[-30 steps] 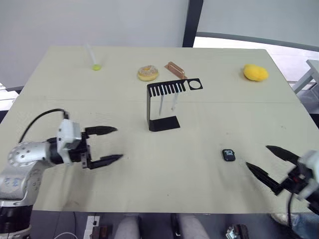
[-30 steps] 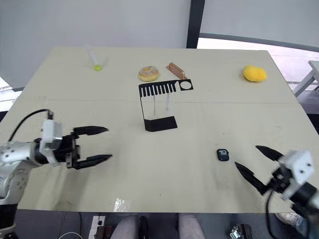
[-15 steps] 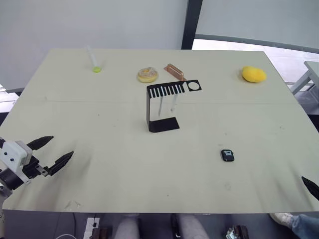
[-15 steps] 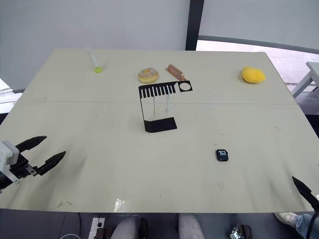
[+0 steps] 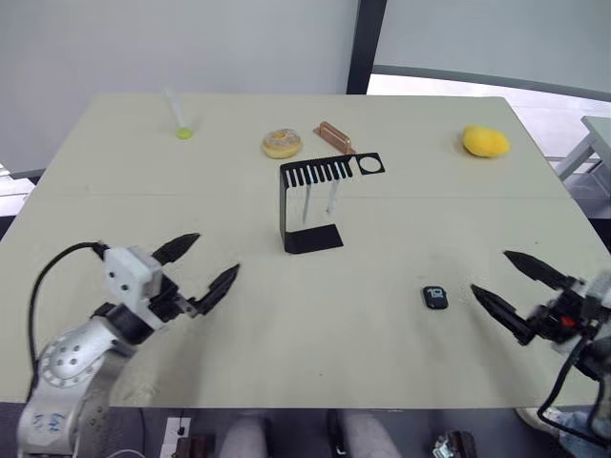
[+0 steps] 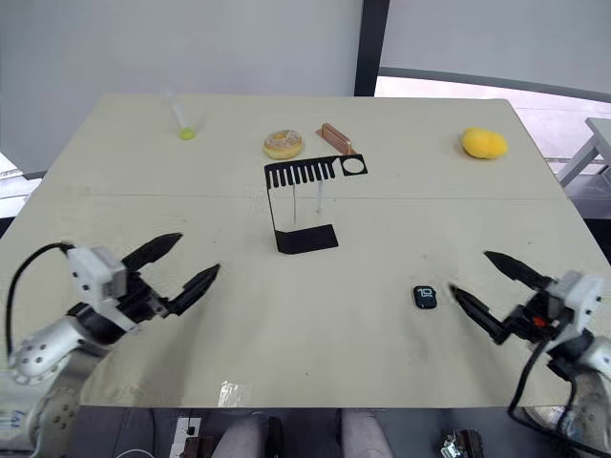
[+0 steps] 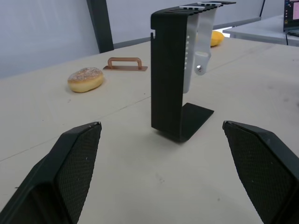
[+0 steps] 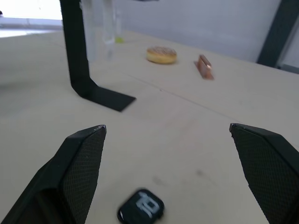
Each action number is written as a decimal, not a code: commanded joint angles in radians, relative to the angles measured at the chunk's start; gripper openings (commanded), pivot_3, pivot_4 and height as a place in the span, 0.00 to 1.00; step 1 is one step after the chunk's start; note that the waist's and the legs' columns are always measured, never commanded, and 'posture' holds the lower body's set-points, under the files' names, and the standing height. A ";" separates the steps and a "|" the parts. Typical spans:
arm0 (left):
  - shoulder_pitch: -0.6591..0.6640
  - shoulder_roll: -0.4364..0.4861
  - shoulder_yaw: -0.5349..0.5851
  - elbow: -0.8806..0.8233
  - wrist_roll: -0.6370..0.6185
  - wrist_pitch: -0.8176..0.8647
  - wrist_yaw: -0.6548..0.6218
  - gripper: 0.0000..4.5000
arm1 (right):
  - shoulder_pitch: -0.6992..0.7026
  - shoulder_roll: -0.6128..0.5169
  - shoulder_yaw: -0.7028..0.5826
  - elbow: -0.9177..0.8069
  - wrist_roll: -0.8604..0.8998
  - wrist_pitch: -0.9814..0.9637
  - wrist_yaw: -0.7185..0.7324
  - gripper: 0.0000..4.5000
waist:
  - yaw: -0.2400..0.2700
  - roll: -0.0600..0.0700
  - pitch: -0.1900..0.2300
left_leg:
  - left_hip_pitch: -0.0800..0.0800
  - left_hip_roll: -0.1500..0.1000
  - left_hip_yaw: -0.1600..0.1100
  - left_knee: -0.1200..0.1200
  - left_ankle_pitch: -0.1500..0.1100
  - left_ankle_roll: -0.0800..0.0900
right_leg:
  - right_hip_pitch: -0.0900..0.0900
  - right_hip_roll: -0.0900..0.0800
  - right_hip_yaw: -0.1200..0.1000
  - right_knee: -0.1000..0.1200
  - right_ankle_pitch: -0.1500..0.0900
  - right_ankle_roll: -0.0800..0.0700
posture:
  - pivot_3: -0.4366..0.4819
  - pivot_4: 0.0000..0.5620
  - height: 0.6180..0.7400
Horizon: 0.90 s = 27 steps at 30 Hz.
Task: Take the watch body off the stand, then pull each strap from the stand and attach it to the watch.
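The black stand (image 5: 310, 205) rises at mid-table, its slotted top arm (image 5: 332, 170) pointing right. Two white straps (image 5: 319, 201) hang from the slots; in the left wrist view the straps (image 7: 196, 51) hang side by side off the stand (image 7: 169, 74). The watch body (image 5: 436, 297) lies flat on the table right of the stand, screen up, also in the right wrist view (image 8: 141, 207). My right gripper (image 5: 506, 287) is open just right of the watch body. My left gripper (image 5: 205, 267) is open at front left, facing the stand.
Along the table's far side lie a clear tube with a green tip (image 5: 179, 114), a doughnut (image 5: 282, 143), a brown handle (image 5: 334, 136) and a yellow object (image 5: 485, 141). The table's front edge (image 5: 315, 405) runs nearer to me than both grippers.
Both arms had dropped back to the table's front corners half a second ago; now both have come forward again, the left toward the stand, the right beside the watch body. Objects have not moved.
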 commanded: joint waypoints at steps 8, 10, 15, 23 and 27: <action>-0.220 -0.259 -0.308 0.197 0.345 -0.043 0.317 1.00 | -0.102 0.080 0.183 -0.055 -0.018 0.013 0.004 0.99 | 0.026 0.000 0.000 | -0.003 0.000 0.000 0.011 -0.002 0.002 | 0.000 0.001 0.000 0.002 0.001 0.001 | 0.48 0.27 1.00; -0.259 -0.291 -0.328 0.264 0.374 -0.074 0.331 1.00 | -0.108 0.094 0.217 -0.055 -0.037 -0.003 0.012 0.99 | 0.026 0.000 0.000 | -0.003 0.000 0.000 0.010 -0.002 0.002 | 0.000 0.001 0.000 0.002 0.001 0.001 | 0.48 0.27 1.00; -0.340 -0.324 -0.326 0.376 0.413 -0.120 0.342 1.00 | -0.121 0.122 0.246 -0.056 -0.052 -0.022 0.003 0.99 | 0.024 0.000 0.000 | -0.003 0.001 0.000 0.011 -0.001 0.001 | -0.001 0.002 0.001 0.003 0.001 0.001 | 0.48 0.27 1.00; -0.372 -0.381 -0.299 0.415 0.428 -0.138 0.394 1.00 | -0.100 0.129 0.252 -0.072 -0.063 -0.031 -0.015 0.99 | 0.026 0.000 0.000 | -0.003 0.001 0.000 0.011 -0.001 0.001 | -0.001 0.001 0.000 0.004 0.001 0.001 | 0.48 0.27 1.00; -0.394 -0.404 -0.282 0.421 0.424 -0.132 0.416 1.00 | -0.081 0.127 0.252 -0.085 -0.062 -0.029 -0.023 0.99 | 0.026 0.000 0.000 | -0.003 0.001 0.000 0.011 -0.001 0.001 | -0.001 0.001 0.000 0.004 0.001 0.001 | 0.48 0.27 1.00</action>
